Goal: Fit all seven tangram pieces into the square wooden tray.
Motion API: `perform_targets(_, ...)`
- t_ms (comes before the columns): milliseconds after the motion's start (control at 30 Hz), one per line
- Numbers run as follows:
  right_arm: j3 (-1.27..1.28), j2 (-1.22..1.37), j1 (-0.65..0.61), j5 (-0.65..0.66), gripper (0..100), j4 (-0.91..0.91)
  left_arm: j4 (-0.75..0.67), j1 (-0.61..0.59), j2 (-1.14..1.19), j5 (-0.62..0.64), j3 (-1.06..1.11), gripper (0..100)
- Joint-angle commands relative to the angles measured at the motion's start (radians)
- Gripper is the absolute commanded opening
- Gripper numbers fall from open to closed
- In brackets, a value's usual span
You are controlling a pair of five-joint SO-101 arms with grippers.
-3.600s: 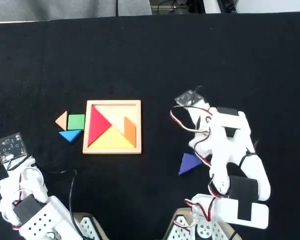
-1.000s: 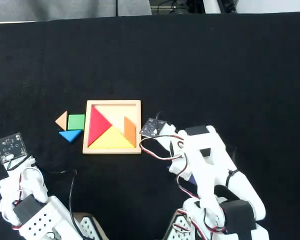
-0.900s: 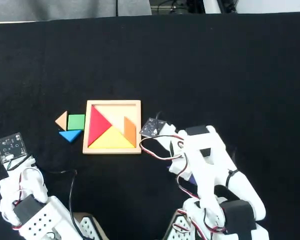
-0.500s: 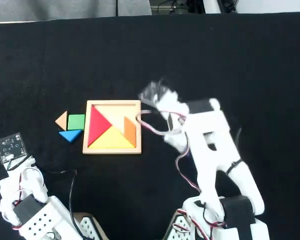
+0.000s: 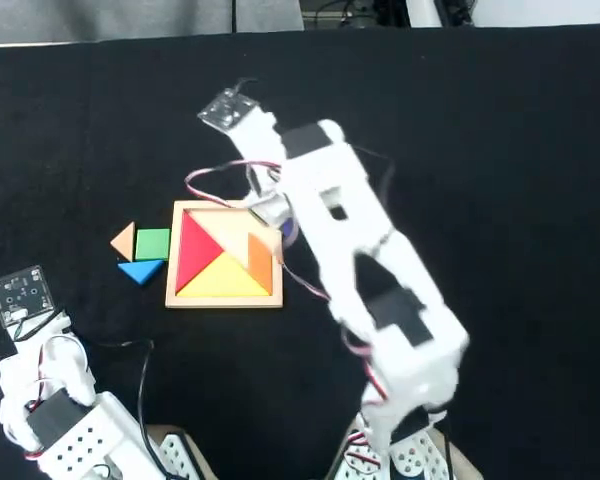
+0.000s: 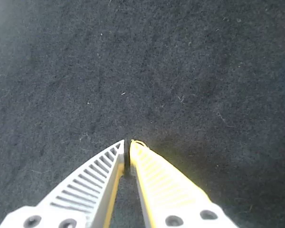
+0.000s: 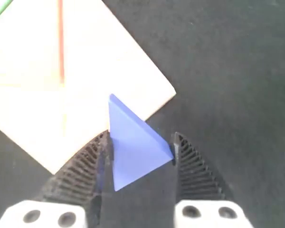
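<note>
The R gripper (image 7: 140,138) is clenched on the violet-blue triangle (image 7: 133,142), w/ one finger on each side of it; the piece's flat face is turned toward the wrist camera. In the high view the R arm (image 5: 345,230) stretches across the table, and its gripper is at the upper-right corner of the wooden tray (image 5: 224,302). The triangle's tip lies over that corner's rim; I cannot tell if it touches the wood.

Inside the tray lie 3 pieces: the red triangle (image 5: 193,252) at the left, the yellow triangle (image 5: 225,281) along the near edge, and the orange piece (image 5: 260,262) at the right. The tray's upper part shows bare wood.

Just beside the tray's left rim is the green square (image 5: 152,243). The peach triangle (image 5: 125,241) is against its far side, and the light-blue triangle (image 5: 140,270) is just below them.

The L gripper (image 6: 128,143) is closed tip to tip above the black table cloth (image 6: 156,71). The L arm (image 5: 40,400) is at the near-left corner, well apart from the tray.
</note>
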Motion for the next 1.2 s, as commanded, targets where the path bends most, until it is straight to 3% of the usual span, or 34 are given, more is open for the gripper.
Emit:
perform_targets(0,-0.274,0.133,-0.029,-0.014,10.0,0.083,-0.015,0.013,-0.009,-0.009,0.019,3)
perform_targets(500,-0.862,0.556,-0.049,-0.023,10.2,0.342,-0.015,0.013,-0.009,-0.009,0.019,3)
perform_targets(600,-0.937,0.601,-0.054,-0.074,10.3,0.353,-0.015,0.013,-0.009,-0.009,0.019,3)
perform_targets(900,-0.983,0.647,-0.055,-0.091,10.9,0.381,-0.015,0.013,-0.009,-0.009,0.019,3)
perform_targets(1167,-0.981,0.648,-0.060,-0.100,19.8,0.382,-0.015,0.013,-0.009,-0.009,0.019,3)
